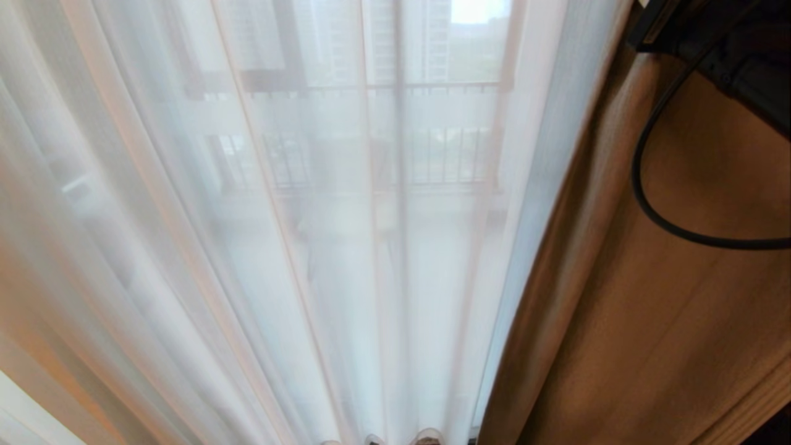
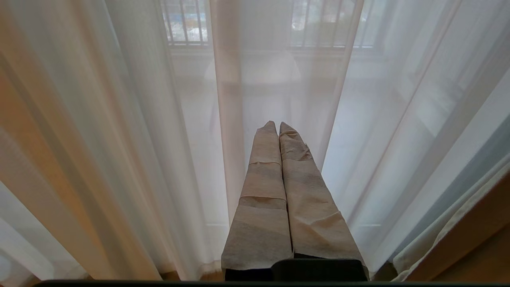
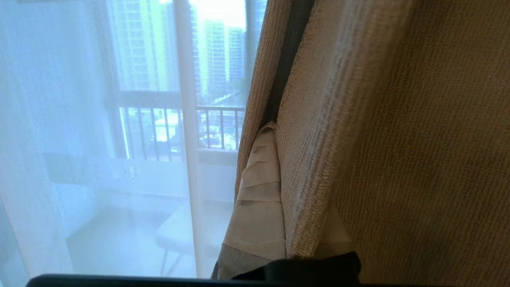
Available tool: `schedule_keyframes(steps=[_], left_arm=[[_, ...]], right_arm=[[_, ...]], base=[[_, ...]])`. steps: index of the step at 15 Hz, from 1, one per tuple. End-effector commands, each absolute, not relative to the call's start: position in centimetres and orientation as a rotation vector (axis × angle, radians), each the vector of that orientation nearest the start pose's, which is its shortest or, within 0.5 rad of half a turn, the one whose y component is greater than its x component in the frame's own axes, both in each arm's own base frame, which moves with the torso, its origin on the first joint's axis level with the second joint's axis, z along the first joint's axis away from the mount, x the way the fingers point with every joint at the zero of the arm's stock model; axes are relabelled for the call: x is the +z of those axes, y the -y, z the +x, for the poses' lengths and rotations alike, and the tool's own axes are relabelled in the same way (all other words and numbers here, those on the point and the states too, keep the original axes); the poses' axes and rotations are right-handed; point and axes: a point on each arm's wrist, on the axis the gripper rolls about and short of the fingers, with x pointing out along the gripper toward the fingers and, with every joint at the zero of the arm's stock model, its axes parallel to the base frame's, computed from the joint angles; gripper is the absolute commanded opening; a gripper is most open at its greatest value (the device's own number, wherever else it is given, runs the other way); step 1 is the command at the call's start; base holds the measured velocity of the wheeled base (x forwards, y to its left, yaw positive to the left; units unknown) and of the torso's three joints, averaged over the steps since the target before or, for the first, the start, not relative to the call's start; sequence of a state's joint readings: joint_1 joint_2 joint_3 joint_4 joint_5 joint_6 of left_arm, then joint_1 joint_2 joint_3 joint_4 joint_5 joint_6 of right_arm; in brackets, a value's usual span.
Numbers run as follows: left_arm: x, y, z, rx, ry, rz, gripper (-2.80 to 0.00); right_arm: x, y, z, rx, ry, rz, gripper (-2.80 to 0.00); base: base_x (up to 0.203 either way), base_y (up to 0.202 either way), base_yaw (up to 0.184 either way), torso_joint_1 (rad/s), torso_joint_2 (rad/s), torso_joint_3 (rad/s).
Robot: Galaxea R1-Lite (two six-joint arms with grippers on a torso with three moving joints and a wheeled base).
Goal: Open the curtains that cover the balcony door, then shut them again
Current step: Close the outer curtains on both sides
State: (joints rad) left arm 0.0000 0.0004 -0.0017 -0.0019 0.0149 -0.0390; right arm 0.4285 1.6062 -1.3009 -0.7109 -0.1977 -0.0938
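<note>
The curtains hang in two layers. The sheer white curtain [image 1: 278, 216] fills most of the head view, and the thick beige curtain [image 1: 649, 309] hangs at the right. My right gripper [image 3: 283, 135] is shut on the thick curtain's [image 3: 418, 159] inner hem. One taped finger [image 3: 259, 191] shows beside the hem, and the fabric covers most of the other. My right arm [image 1: 729, 43] reaches in at the top right of the head view. My left gripper [image 2: 277, 125] is shut and empty, pointing at the sheer curtain [image 2: 119, 139] without touching it. The balcony door [image 1: 400, 154] shows dimly through the sheer.
A black cable [image 1: 642, 185] loops down from my right arm across the thick curtain. Beyond the sheer I see a balcony railing [image 3: 159, 131] and a pale stool [image 3: 179, 235]. The thick curtain's folded edge [image 2: 446, 239] sits between my right gripper's fingers.
</note>
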Motion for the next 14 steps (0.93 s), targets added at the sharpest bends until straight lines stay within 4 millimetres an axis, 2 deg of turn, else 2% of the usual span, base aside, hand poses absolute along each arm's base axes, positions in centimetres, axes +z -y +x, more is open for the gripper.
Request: schedule_keyframes(steps=[1,8,14], left_arm=[[7.6,0.0,-2.3,0.015,0.005,-0.04,-2.8],[7.6,0.0,-2.3,0.015,0.003,-0.04,-2.8],[7.6,0.0,-2.3,0.015,0.004,-0.04,-2.8]], right_arm=[[35.0,-12.7,27.8,0.222,0.369,0.015,-2.8],[34.7,-15.1,28.5,0.238,0.356,0.027,-2.8],[34.2,-16.5,28.3,0.237,0.335,0.033,-2.8]], base=[[0.0,0.0,0.0,0.0,0.0,0.0],[0.0,0.0,0.0,0.0,0.0,0.0],[0.0,0.0,0.0,0.0,0.0,0.0]])
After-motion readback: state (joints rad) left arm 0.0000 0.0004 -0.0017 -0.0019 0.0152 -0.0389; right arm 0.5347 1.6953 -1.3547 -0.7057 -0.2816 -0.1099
